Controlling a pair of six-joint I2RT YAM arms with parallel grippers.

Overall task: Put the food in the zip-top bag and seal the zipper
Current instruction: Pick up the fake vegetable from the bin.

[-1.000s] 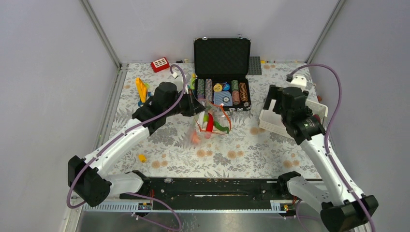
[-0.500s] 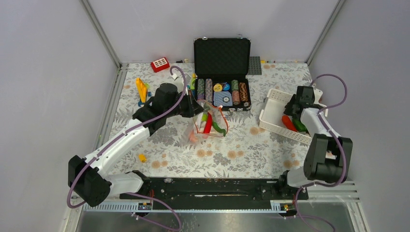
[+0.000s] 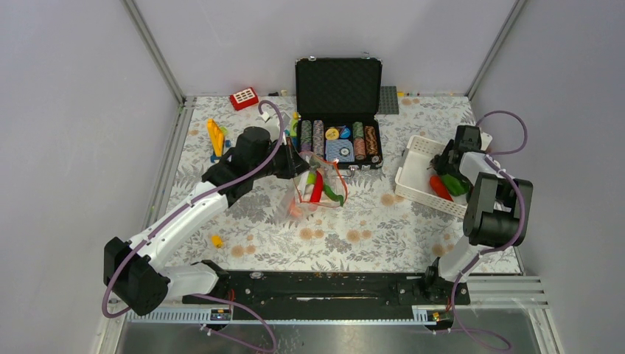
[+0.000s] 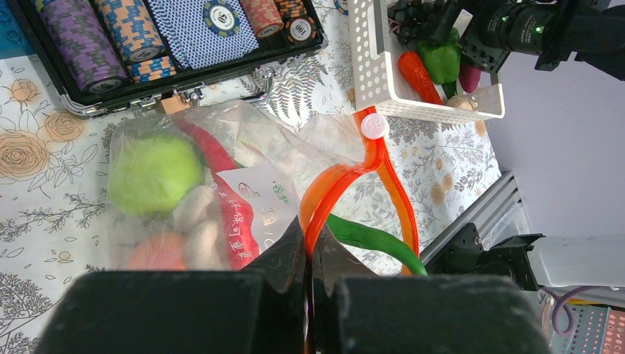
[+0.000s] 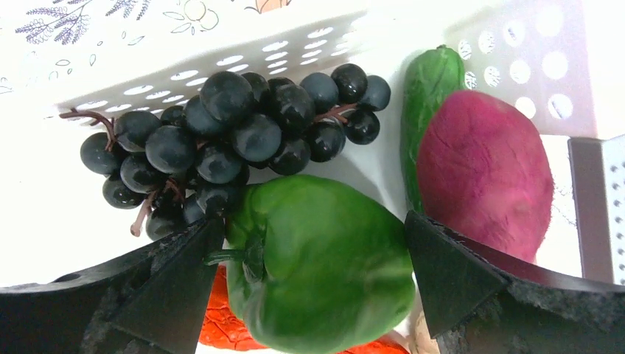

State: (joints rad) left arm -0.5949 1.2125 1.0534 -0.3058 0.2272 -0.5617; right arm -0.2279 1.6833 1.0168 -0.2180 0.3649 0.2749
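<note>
The clear zip-top bag (image 3: 313, 195) lies mid-table with a lime-green ball (image 4: 151, 173), a red chili (image 4: 214, 151) and pale and orange pieces inside. A green chili (image 4: 368, 240) sticks out of its mouth. My left gripper (image 3: 301, 167) is shut on the orange-red zipper (image 4: 346, 177) and holds the mouth edge up; in the left wrist view the left gripper (image 4: 308, 247) pinches the strip. My right gripper (image 5: 313, 225) is down in the white basket (image 3: 413, 168), its jaws closed on the sides of a green pepper (image 5: 324, 258).
The basket (image 5: 221, 59) also holds black grapes (image 5: 228, 133), a magenta piece (image 5: 486, 169), a cucumber (image 5: 427, 88) and an orange carrot (image 5: 232, 321). An open poker chip case (image 3: 339, 110) stands behind the bag. A yellow and blue toy (image 3: 215, 136) lies far left.
My right arm has swung to the right and folded, bringing its gripper down into the basket over the green pepper. The left gripper still holds the zipper in the same place.
</note>
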